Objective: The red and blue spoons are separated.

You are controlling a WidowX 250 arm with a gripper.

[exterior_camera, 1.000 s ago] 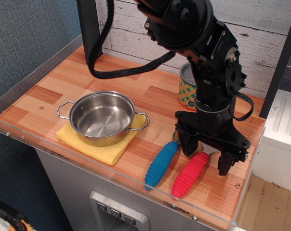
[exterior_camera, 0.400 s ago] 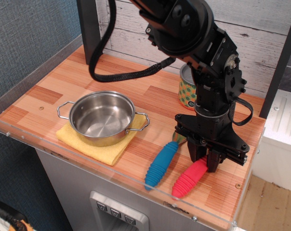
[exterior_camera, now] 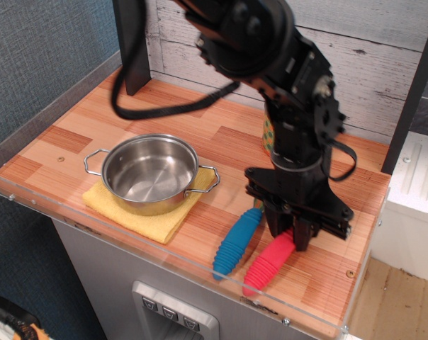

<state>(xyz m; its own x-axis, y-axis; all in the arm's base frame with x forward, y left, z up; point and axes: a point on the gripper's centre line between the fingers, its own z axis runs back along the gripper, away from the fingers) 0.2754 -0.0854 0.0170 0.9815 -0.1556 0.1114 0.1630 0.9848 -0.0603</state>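
Gripper fingers were seen pinched on the upper end of the red spoon, whose ribbed handle was angled down toward the front edge of the desk. Just to the gripper's left, as viewed, the blue utensil was laid on the wood nearly parallel to the red one, the two handles close together at their lower ends; whether they touched could not be told. Farther to that side, a steel pot was set on a yellow cloth. Behind the gripper, a patterned can was mostly hidden by the black arm. The spoon bowl and the other utensil's head were obscured by the gripper.
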